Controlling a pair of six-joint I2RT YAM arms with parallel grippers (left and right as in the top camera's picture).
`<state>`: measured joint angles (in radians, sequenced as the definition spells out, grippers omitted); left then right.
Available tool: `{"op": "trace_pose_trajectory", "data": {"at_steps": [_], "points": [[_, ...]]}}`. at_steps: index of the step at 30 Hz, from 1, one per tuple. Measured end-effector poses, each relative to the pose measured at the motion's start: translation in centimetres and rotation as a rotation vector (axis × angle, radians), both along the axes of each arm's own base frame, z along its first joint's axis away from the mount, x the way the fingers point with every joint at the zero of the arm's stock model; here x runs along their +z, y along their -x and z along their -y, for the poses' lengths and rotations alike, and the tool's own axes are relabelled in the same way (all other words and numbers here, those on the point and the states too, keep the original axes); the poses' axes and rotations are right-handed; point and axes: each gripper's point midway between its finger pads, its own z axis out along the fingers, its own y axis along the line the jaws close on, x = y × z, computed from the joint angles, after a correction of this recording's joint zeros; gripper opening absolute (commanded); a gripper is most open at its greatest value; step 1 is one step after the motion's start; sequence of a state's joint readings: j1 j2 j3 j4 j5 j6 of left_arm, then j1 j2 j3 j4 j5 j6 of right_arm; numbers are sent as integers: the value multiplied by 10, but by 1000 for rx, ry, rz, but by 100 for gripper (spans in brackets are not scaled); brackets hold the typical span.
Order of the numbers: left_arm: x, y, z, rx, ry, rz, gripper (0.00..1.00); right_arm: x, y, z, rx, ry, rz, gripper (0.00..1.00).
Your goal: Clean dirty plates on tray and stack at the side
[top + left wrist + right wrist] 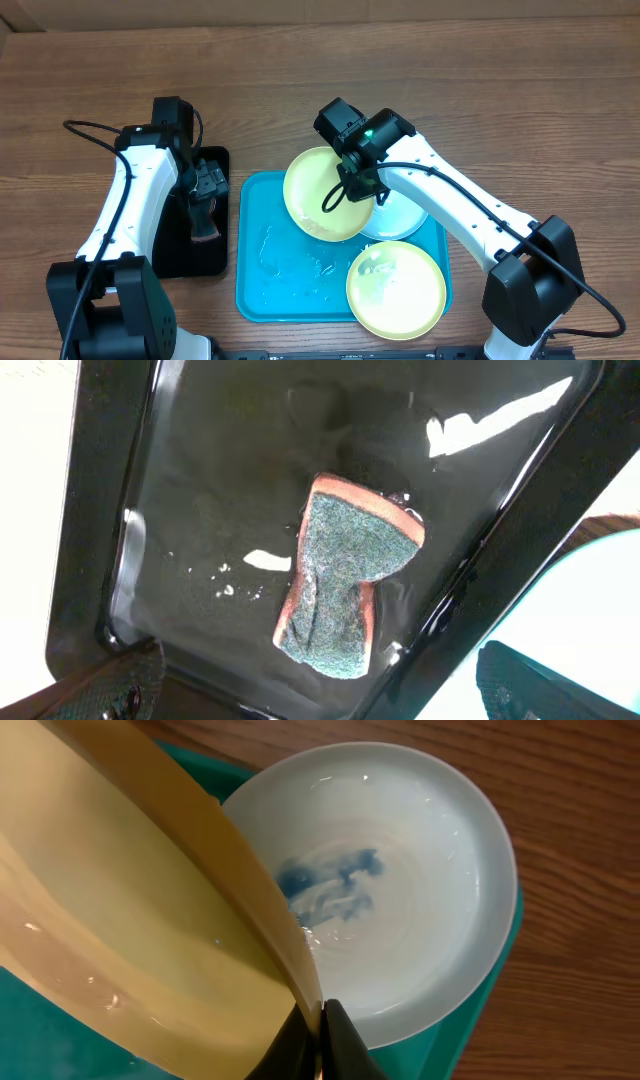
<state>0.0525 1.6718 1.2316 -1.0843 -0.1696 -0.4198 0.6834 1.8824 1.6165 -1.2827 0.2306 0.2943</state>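
Note:
My right gripper [362, 185] [320, 1030] is shut on the rim of a pale yellow-green plate [318, 195] [120, 920], holding it tilted above the turquoise tray [262, 290]. A light blue plate [402, 222] [420, 870] lies flat beneath it at the tray's far right, with blue smears [330, 880] in its white centre. A second yellow-green plate [397, 290] rests at the tray's front right. My left gripper [205, 200] [320, 695] hangs open over a sponge [345, 575] with a green scouring face, without touching it.
The sponge lies in a wet glossy black tray [195, 262] [200, 480] just left of the turquoise tray. Water films the turquoise tray's bare left half. Wooden table [520, 100] surrounds both trays.

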Motion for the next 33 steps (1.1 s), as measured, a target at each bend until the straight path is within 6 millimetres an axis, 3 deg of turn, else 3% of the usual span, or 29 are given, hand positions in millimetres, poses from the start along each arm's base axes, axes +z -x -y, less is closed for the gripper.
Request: {"op": "trace_pose_trajectory", "data": {"at_steps": [6,15,33], "points": [[0,0,0,0,0,1,100,13,-8,-3,54,43,64,4],[0,-1,0,0,0,3,100,45,-7,-34,178,120,222,4],[0,-1,0,0,0,3,100,80,-8,-31,263,394,455,4]]}}
